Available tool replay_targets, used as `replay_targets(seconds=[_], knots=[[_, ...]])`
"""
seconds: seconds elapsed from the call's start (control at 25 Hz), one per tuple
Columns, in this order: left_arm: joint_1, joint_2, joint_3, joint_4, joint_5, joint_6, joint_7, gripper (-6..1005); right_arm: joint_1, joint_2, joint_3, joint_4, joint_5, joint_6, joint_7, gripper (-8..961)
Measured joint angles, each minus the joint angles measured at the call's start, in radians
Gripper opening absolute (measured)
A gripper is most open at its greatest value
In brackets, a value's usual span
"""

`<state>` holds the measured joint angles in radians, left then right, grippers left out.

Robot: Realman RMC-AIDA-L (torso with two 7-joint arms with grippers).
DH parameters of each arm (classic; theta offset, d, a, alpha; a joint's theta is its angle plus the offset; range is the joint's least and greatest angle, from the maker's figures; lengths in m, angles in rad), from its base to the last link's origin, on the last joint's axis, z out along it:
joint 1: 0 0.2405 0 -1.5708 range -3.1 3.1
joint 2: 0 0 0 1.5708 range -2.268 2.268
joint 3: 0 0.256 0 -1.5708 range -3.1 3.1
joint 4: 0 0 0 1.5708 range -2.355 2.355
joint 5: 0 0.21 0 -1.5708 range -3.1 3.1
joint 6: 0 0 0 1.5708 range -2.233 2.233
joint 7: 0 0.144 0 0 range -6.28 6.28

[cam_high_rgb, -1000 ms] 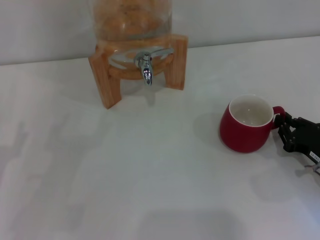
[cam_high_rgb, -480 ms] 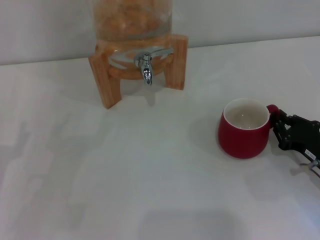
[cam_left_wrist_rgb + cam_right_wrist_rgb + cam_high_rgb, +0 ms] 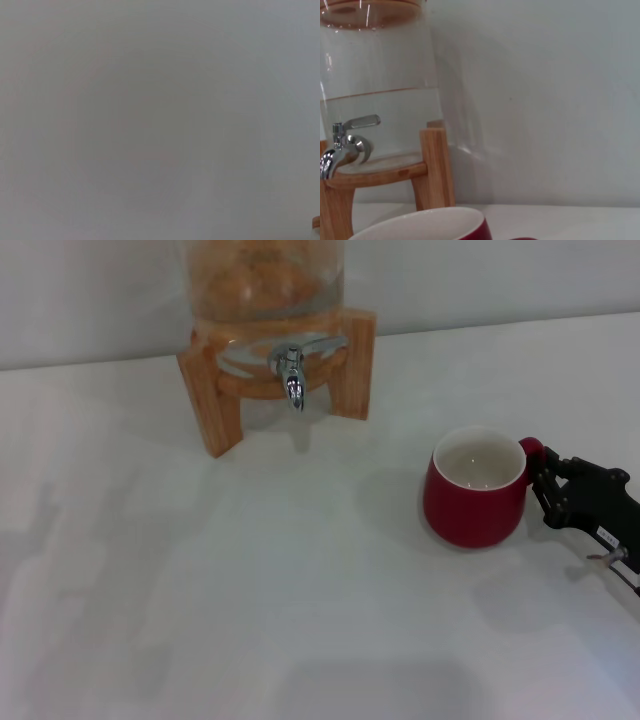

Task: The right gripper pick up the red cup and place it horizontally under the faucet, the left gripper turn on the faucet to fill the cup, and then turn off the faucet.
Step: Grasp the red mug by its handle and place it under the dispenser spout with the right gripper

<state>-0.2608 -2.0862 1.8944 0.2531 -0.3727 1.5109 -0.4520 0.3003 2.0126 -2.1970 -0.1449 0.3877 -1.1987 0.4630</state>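
1. The red cup (image 3: 474, 498) is held upright just above the white table (image 3: 250, 620), to the right of and nearer the camera than the glass dispenser (image 3: 265, 285). Its white inside faces up and its small loop handle (image 3: 531, 449) points toward the robot's right.
2. The right gripper (image 3: 545, 485) reaches in from the right edge of the head view, and its black fingertips sit at the cup's handle. The jaws are drawn narrow around that handle, gripping it.
3. In the right wrist view, only the cup's white rim (image 3: 420, 222) and a sliver of its red wall show at the lower edge, with the dispenser beyond.
4. The faucet (image 3: 291, 375) juts from the front of the dispenser, between the legs of the wooden stand (image 3: 215, 405). Its chrome spout points down at bare table, well apart from the cup.
5. From the right wrist view, the faucet's flat lever handle (image 3: 362, 121) lies roughly level above the spout.
6. The dispenser holds clear liquid, with its surface line visible partway up the glass.
7. The left gripper appears in no view; the left wrist view shows only a plain grey surface.
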Motion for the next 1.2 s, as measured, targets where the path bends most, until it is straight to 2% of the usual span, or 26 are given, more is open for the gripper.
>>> replay_targets(seconds=[0.4,1.2], knots=[[-0.017,0.000,0.000,0.000,0.023,-0.003,0.000,861,0.038,0.003,-0.021,-0.015,0.001,0.013,0.003,124],[-0.021,-0.001,-0.008,0.000,0.025,-0.013,0.002,862,0.158,0.008,-0.079,-0.072,0.000,0.170,0.013,127]])
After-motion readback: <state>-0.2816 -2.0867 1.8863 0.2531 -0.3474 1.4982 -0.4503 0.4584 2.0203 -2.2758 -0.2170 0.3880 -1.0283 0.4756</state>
